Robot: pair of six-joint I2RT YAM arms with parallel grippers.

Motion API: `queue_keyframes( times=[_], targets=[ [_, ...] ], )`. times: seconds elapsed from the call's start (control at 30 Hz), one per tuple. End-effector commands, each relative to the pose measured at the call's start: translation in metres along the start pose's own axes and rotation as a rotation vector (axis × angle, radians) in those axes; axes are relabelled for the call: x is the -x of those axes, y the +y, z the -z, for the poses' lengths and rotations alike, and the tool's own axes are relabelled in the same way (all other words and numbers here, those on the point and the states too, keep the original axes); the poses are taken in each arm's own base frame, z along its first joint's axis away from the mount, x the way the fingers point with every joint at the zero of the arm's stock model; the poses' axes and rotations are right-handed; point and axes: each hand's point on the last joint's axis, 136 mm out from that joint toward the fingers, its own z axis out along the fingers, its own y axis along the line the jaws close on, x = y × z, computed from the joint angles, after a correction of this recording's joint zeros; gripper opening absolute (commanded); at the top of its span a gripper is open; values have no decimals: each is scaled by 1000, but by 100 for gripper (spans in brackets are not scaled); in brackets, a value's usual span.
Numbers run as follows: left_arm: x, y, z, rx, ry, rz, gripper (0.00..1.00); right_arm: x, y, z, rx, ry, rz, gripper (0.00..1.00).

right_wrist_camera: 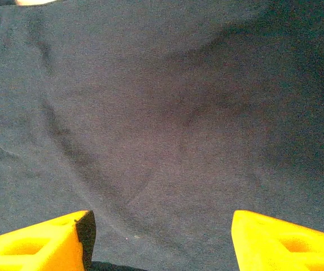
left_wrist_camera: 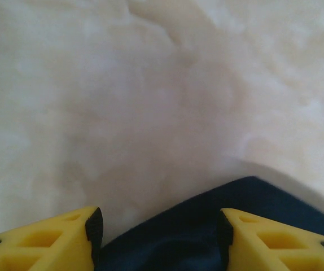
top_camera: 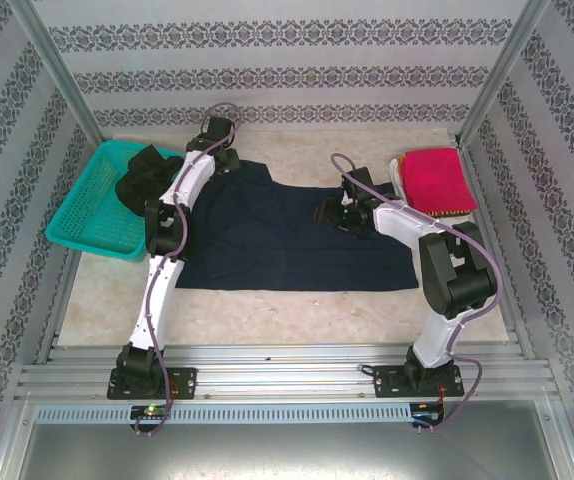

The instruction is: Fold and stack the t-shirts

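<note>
1. Left gripper. My left gripper stood at the far left corner of the dark navy t-shirt. In the left wrist view my left gripper had its yellow fingers set well apart, and nothing was clamped. A corner of the navy t-shirt lay between and below them, with the pale table beyond it.

2. Right gripper. My right gripper was over the right half of the navy t-shirt, near its far edge. In the right wrist view my right gripper had its jaws wide apart, and no cloth was held. The navy cloth lay beneath them with shallow creases. I could not tell whether the fingertips touched it.

3. Task items.
- The navy t-shirt lay spread flat across the middle of the table.
- The pinkish-red t-shirt lay folded at the far right corner, apart from the navy one.
- The black t-shirt lay crumpled in the teal basket at the far left, spilling over the rim nearest my left arm.
</note>
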Motion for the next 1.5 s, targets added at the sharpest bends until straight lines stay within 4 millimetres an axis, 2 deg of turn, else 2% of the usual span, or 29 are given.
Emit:
queue_keyframes(
  times=[0.0, 0.1, 0.17, 0.27, 0.57, 0.6, 0.67, 0.73, 0.83, 0.97, 1.13, 1.27, 1.33, 1.47],
  targets=[
    [0, 16, -6, 23, 21, -81, 57, -4, 5, 7, 17, -8, -1, 65],
    [-4, 22, -13, 28, 35, -99, 53, -6, 5, 8, 17, -5, -2, 65],
    [-8, 26, -18, 26, 53, -102, 43, -6, 5, 9, 16, -7, -2, 65],
    [-12, 29, -20, 11, 74, -92, 35, -5, 6, 10, 19, -10, -2, 65],
    [-32, 31, -15, -3, 168, -130, 16, -4, 9, 11, 27, -14, -5, 65],
    [-31, 30, -13, -5, 171, -133, 18, -3, 9, 11, 29, -14, -5, 65],
    [-27, 26, -6, -25, 165, -140, 31, -3, 10, 12, 31, -15, -3, 65],
    [-18, 23, 3, -32, 140, -140, 36, -3, 10, 12, 32, -15, -3, 65],
    [-7, 15, 16, -66, 115, -139, 37, -4, 10, 12, 30, -15, -4, 65],
    [-11, 13, 29, -70, 143, -144, 37, -5, 10, 12, 31, -16, -4, 65],
    [-10, 12, 39, -46, 127, -165, 38, -6, 11, 9, 34, -12, 2, 65],
    [-2, 12, 41, -43, 101, -163, 38, -15, 15, -3, 47, 45, 13, 64],
    [0, 12, 43, -41, 92, -160, 39, -25, 32, -5, 99, 70, 60, 64],
    [2, 13, 42, -38, 87, -155, 39, -47, 83, -6, 117, 87, 252, 65]
  ],
)
